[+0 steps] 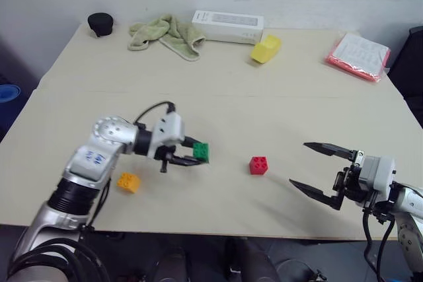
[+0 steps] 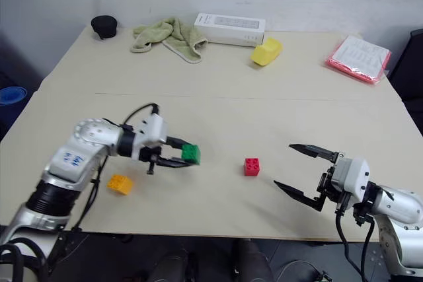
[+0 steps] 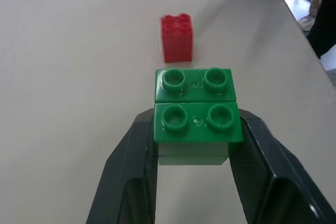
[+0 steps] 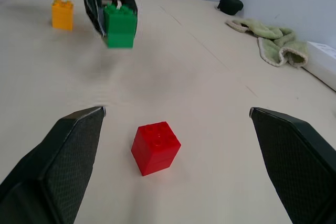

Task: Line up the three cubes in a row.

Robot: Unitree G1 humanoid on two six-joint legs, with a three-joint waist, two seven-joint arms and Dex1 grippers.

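My left gripper (image 1: 190, 154) is shut on the green cube (image 1: 201, 152), holding it a little above the table (image 1: 218, 90), left of centre. In the left wrist view the green cube (image 3: 197, 119) sits between the two black fingers (image 3: 131, 177), studs up. The red cube (image 1: 258, 165) rests on the table to its right, seen beyond the green one as the red cube (image 3: 177, 38) in that view. The orange-yellow cube (image 1: 129, 182) lies near the front edge under my left arm. My right gripper (image 1: 316, 170) stands open to the right of the red cube (image 4: 155, 148), apart from it.
Along the back edge lie a black round object (image 1: 100, 24), a green cloth (image 1: 165, 34), a white box (image 1: 228, 26) and a larger pale yellow block (image 1: 266, 49). A pink packet with paper (image 1: 357, 55) sits at the back right.
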